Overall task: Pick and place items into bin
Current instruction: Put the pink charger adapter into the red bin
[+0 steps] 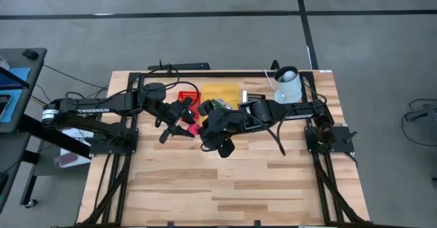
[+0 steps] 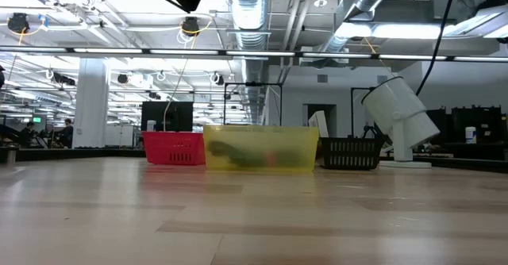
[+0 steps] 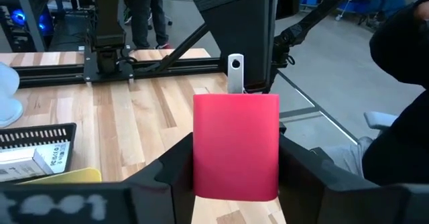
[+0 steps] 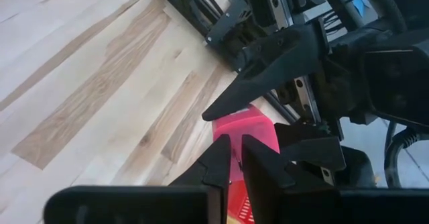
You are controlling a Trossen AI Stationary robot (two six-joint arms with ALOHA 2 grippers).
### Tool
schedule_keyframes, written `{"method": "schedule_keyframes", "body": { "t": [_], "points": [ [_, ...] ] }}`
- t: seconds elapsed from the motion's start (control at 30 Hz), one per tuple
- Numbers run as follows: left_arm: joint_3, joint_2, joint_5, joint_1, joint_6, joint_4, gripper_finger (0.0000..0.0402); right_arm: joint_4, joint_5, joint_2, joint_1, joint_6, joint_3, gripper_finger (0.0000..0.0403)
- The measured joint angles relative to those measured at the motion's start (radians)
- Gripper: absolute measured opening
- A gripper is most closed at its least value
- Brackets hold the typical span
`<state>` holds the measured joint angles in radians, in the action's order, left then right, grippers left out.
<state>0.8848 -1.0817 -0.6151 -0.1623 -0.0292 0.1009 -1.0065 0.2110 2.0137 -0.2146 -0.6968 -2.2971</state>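
A flat pink-red piece (image 3: 236,147) with rounded corners stands between the fingers of my left gripper (image 1: 179,123), held above the table's middle near the red basket. In the high view the pink-red piece (image 1: 192,127) shows between the two grippers. My right gripper (image 4: 236,162) hovers right beside it with its fingers almost together; the pink-red piece (image 4: 247,125) shows just past their tips. Green things lie in the yellow bin (image 2: 260,147). Other items are in view too. My left gripper pinches the pink-red piece across its width, one finger (image 3: 171,174) on each side edge, at its lower part (image 3: 201,177). The piece is lifted clear of the table and sticks out past the fingertips. My right gripper: I cannot tell whether its fingers touch the piece.
Along the far edge stand a red basket (image 1: 188,96), the yellow bin (image 1: 220,93) and a black basket (image 1: 253,94), with a white lamp-like object (image 1: 287,84) at the far right. The table's near half (image 1: 218,187) is bare wood. People stand in the room beyond.
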Motion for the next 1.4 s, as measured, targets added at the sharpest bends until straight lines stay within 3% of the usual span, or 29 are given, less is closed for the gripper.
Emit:
{"method": "schedule_keyframes", "body": {
  "t": [0.33,0.7,0.83,1.1,1.4],
  "points": [
    [0.000,0.000,0.080,-0.027,-0.063,0.074,0.0144,-0.004,0.015,0.000,-0.002,-0.001,0.000,0.0031],
    [0.001,0.005,0.204,-0.202,-0.169,0.279,0.0148,-0.103,0.248,0.000,-0.002,0.028,0.000,0.0031],
    [0.001,0.005,0.237,-0.283,-0.179,0.328,0.0144,-0.180,0.322,0.000,0.007,0.081,0.000,0.0028],
    [0.001,-0.007,0.417,-0.407,-0.185,0.338,0.0153,-0.341,0.341,0.000,0.062,0.244,0.000,0.0026],
    [0.001,-0.131,0.429,-0.475,-0.185,0.326,0.0155,-0.490,0.332,0.000,0.107,0.447,0.000,0.0024]
  ]
}}
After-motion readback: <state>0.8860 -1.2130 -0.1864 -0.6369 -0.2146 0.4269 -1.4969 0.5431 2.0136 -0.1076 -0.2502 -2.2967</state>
